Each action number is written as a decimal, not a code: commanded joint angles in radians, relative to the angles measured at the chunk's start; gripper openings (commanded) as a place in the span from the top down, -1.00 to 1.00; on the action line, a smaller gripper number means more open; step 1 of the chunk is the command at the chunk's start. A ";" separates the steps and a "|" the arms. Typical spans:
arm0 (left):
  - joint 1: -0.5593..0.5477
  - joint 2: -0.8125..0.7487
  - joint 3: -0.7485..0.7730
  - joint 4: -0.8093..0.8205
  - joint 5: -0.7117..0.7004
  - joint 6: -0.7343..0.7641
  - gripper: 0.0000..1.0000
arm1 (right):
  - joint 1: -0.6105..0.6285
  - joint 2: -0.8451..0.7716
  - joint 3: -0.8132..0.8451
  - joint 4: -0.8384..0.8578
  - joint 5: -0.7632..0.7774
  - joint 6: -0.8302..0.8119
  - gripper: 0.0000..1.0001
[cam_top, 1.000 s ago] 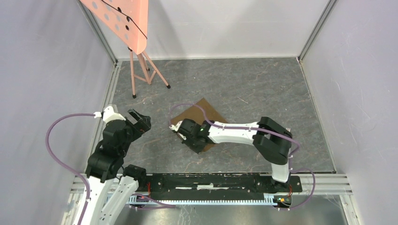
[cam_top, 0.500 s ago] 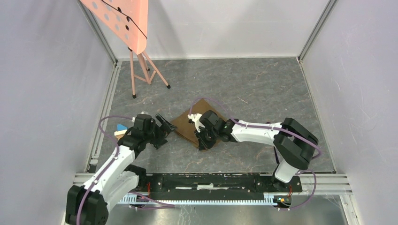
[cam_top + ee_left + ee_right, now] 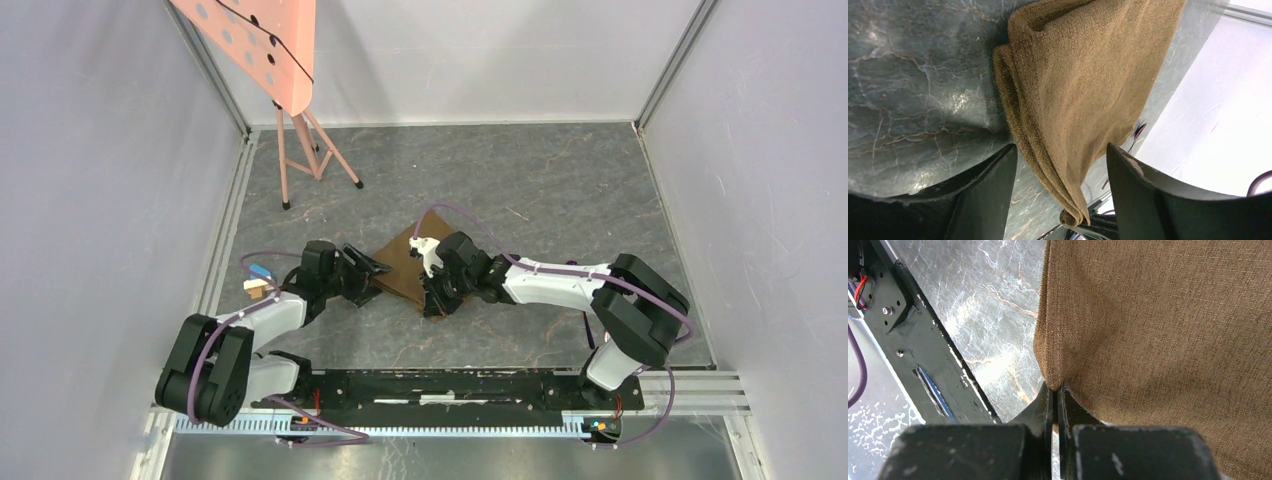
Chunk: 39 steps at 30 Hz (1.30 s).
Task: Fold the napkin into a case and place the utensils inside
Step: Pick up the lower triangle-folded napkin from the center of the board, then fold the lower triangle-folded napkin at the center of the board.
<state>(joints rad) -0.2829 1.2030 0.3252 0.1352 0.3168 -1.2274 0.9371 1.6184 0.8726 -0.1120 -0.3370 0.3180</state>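
Observation:
The tan-brown napkin (image 3: 405, 258) lies on the grey marbled table, folded into several layers. My right gripper (image 3: 433, 303) is shut on its near corner, and the right wrist view shows the jaws (image 3: 1055, 388) pinching that corner of the cloth (image 3: 1158, 330). My left gripper (image 3: 376, 270) is open at the napkin's left edge. In the left wrist view its fingers (image 3: 985, 195) straddle the layered edge of the napkin (image 3: 1083, 85) without touching it. The utensils are partly in view by my right arm.
A small blue-and-wood block (image 3: 257, 281) sits left of the left arm. A pink perforated board on a stand (image 3: 300, 150) is at the back left. The black rail (image 3: 450, 385) runs along the near edge, and grey walls close both sides.
My left arm has swung in from the left wall down to the napkin's left edge, uncovering the block. My right gripper has stayed at the napkin's near corner.

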 commanded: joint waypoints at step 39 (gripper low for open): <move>0.145 -0.235 0.219 -0.722 -0.355 0.258 0.95 | 0.123 0.001 -0.108 0.349 -0.260 0.150 1.00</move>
<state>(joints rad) -0.1535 0.9810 0.4526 -0.3500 0.1574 -1.0237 1.0542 1.6184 0.8211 0.1085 -0.4633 0.3878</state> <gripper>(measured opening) 0.051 0.017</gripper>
